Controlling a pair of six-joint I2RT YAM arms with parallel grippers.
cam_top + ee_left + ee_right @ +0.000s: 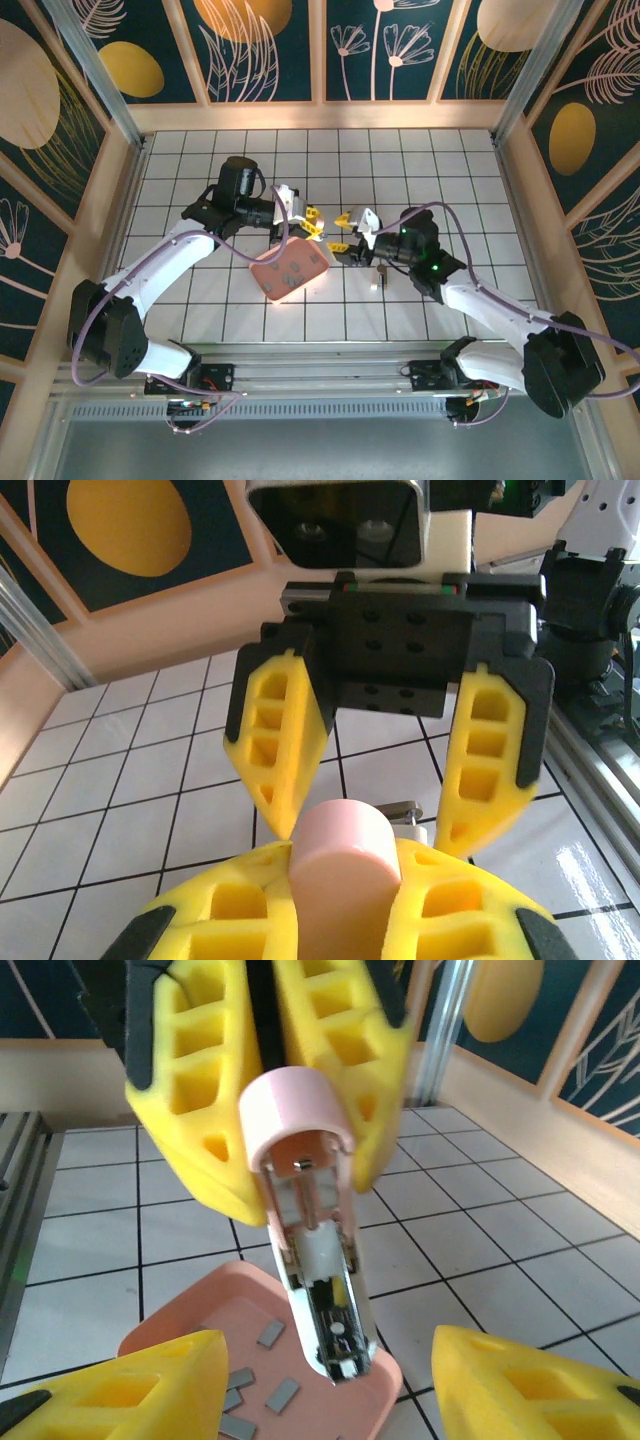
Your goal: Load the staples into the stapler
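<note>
I see a white tiled table (200, 310) with a flat salmon-pink plastic tray (265, 280) at the centre of the overhead view. My left gripper (312, 224) is clamped on a small pale-pink oblong stapler (310, 1260). The stapler hangs open mid-frame in the right wrist view, above the tray. My right gripper (341, 231) faces it, fingers spread wide and holding nothing. Small dark grey metal staples (270, 1334) lie on the tray, lower left.

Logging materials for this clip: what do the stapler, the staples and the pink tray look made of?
The stapler has a glossy pale pink shell, likely plastic, and a shiny metal channel inside, judging by reflections. The staples are flat grey strips with dull sheen, likely metal. The pink tray looks smooth and matte, rounded rim: plastic or silicone.
</note>
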